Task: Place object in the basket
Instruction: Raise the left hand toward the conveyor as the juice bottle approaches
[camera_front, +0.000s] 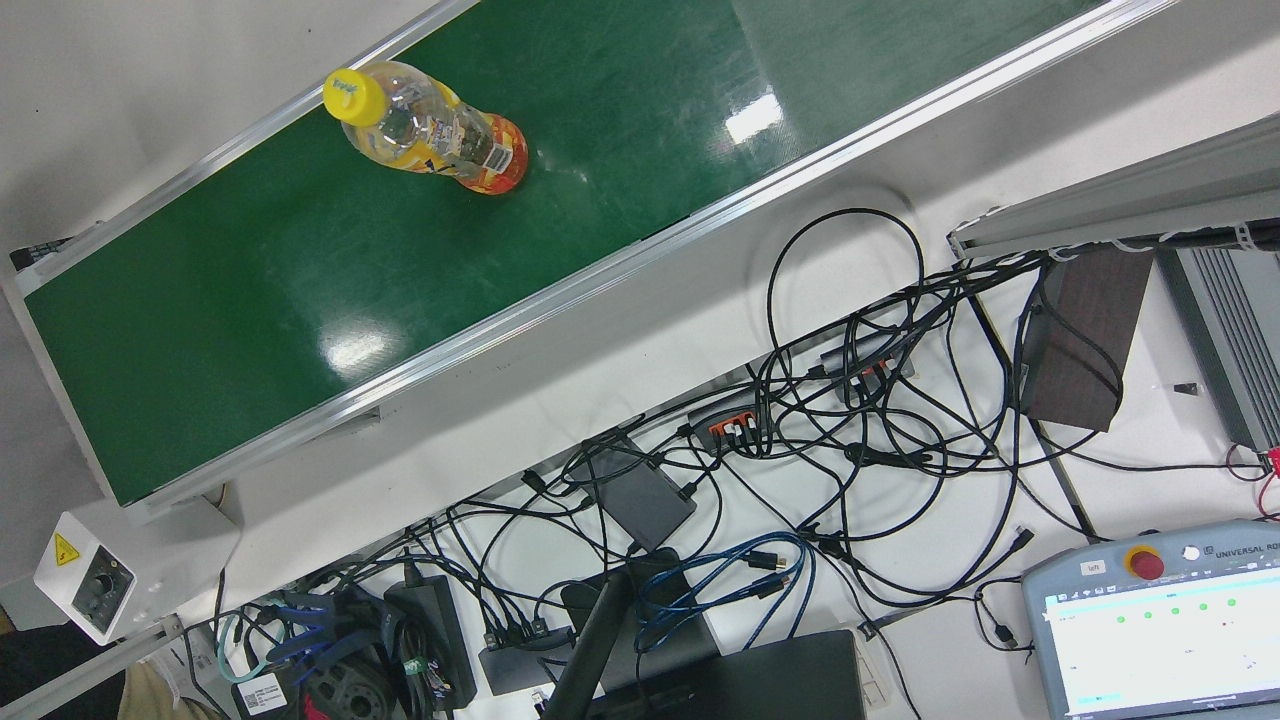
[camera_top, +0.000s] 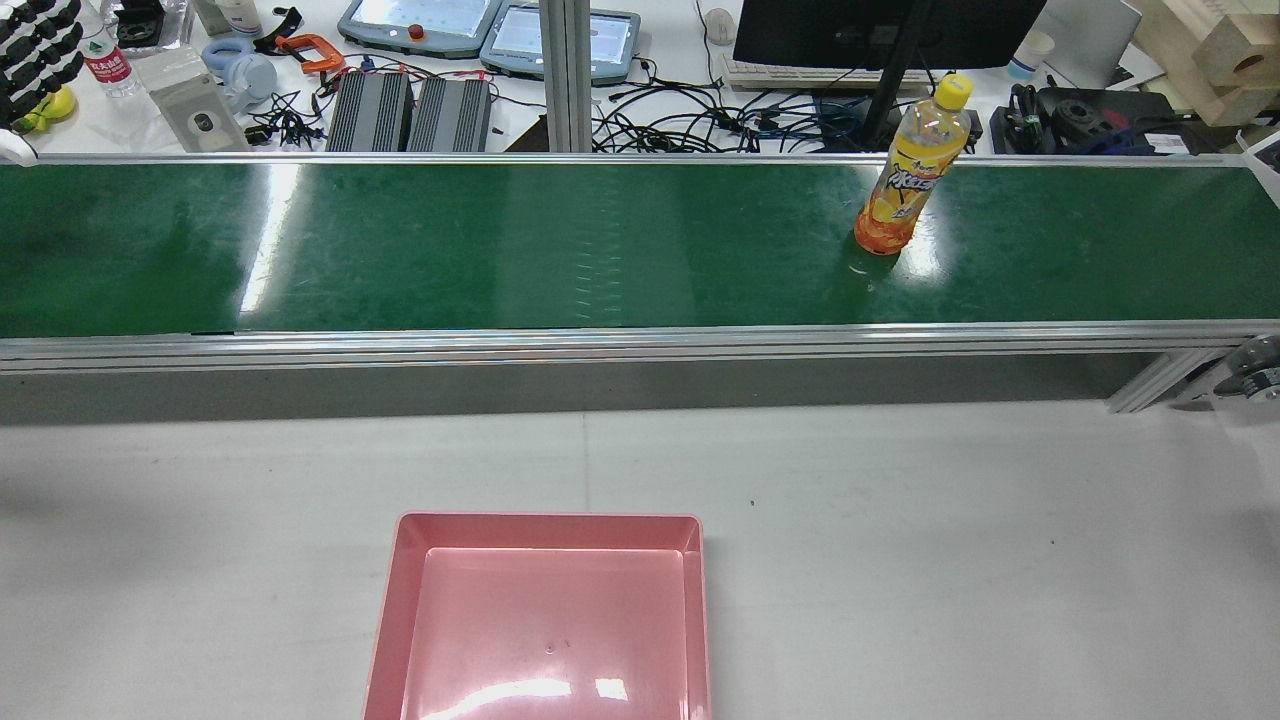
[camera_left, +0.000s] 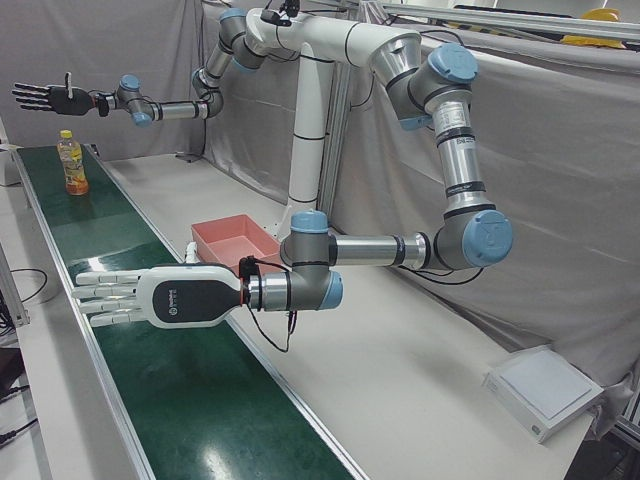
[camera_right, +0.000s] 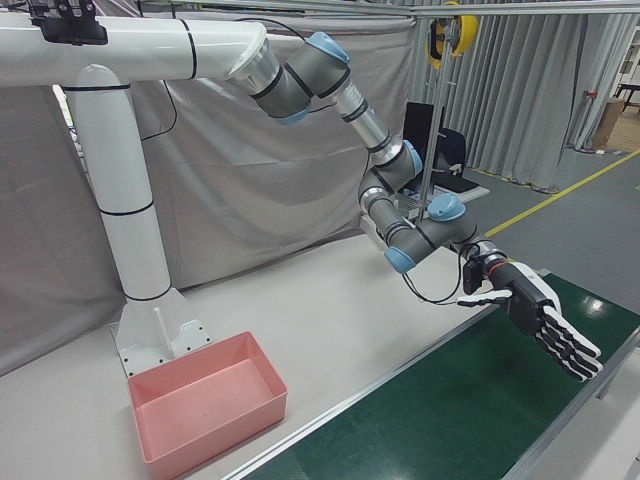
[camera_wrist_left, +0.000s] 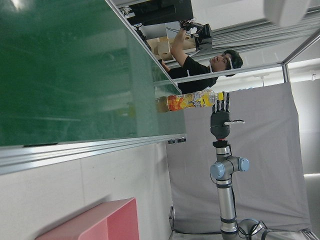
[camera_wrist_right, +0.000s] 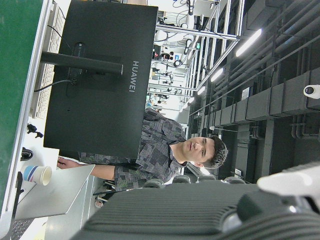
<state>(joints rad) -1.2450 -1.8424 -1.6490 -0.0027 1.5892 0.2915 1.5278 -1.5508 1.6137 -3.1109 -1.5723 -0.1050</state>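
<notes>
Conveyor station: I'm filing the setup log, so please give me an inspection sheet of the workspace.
Surface: green belt, white table.
Job's things: bottle upright on the belt, robot's right side; pink basket empty on the table.
Clutter: a white box on the table.
Hands: left hand and right hand open, holding nothing.
Cables: cables tangled on the desk beyond the belt.
Surroundings: grey curtain, monitor, a person behind it.

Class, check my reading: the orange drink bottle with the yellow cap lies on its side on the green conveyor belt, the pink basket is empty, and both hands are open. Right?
Not quite. The bottle stands upright on the conveyor belt, as the rear view shows. The rest holds: the pink basket is empty, and the left hand and the right hand are both open, holding nothing.
</notes>
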